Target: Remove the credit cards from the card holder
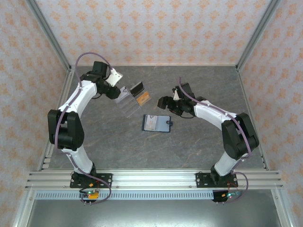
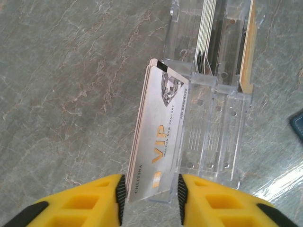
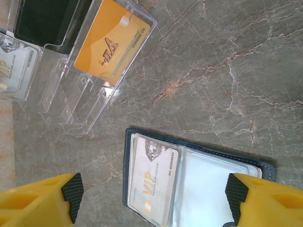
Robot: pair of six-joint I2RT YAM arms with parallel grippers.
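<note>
Partly done, I judge: an orange card (image 3: 111,40) sits in the acrylic stand (image 2: 213,142), where my left gripper (image 2: 150,189) stands slack around a silver card (image 2: 161,137). One VIP card (image 3: 154,182) is left in the card holder (image 3: 126,170), lying open under my spread, empty right gripper (image 3: 154,191).

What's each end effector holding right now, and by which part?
Right end effector: open, nothing held. Left end effector: straddles the near end of the silver VIP card standing in the clear stand; whether it grips cannot be told.
</note>
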